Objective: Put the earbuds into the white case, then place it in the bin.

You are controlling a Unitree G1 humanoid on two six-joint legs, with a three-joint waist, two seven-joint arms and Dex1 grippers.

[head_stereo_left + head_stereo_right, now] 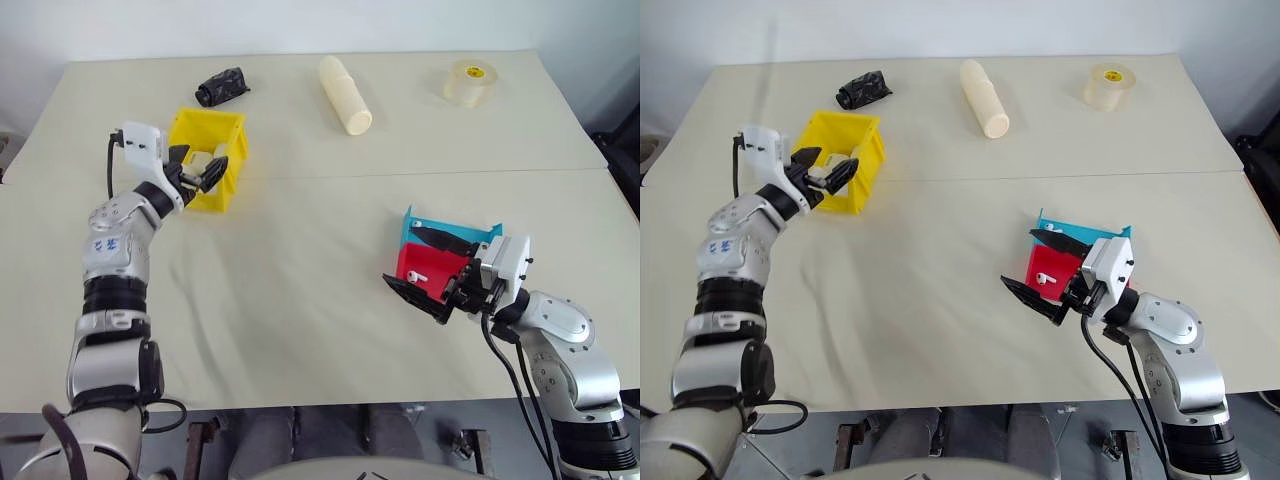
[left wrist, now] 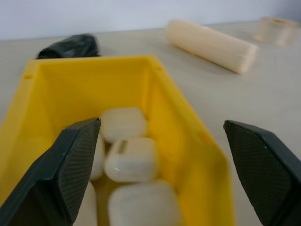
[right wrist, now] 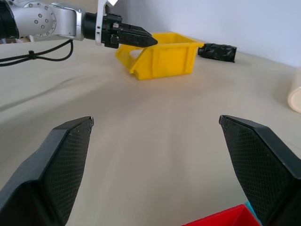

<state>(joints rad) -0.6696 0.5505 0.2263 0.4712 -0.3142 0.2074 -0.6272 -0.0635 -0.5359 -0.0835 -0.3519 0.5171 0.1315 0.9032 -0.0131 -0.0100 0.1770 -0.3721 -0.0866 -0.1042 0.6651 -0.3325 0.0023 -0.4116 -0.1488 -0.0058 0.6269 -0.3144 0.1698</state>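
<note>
The yellow bin (image 1: 232,160) stands at the table's left rear. Several white cases (image 2: 130,159) lie packed inside it. My left gripper (image 1: 197,168) is at the bin's cut-down front lip, level, open, its black fingers (image 2: 70,165) spread wide with nothing between them. Toward the front right, my right gripper (image 1: 425,268) hovers open over the red tray (image 1: 438,262). One small white earbud (image 1: 1043,281) lies in that tray, between the spread fingers and untouched. The right wrist view looks across the table at the bin (image 3: 162,59) and the left gripper (image 3: 136,37).
A teal tray (image 1: 408,225) sits just behind the red one. Along the far edge lie a black crumpled object (image 1: 222,87), a long cream cylinder (image 1: 345,95) and a roll of clear tape (image 1: 470,82). Bare cloth stretches between the two arms.
</note>
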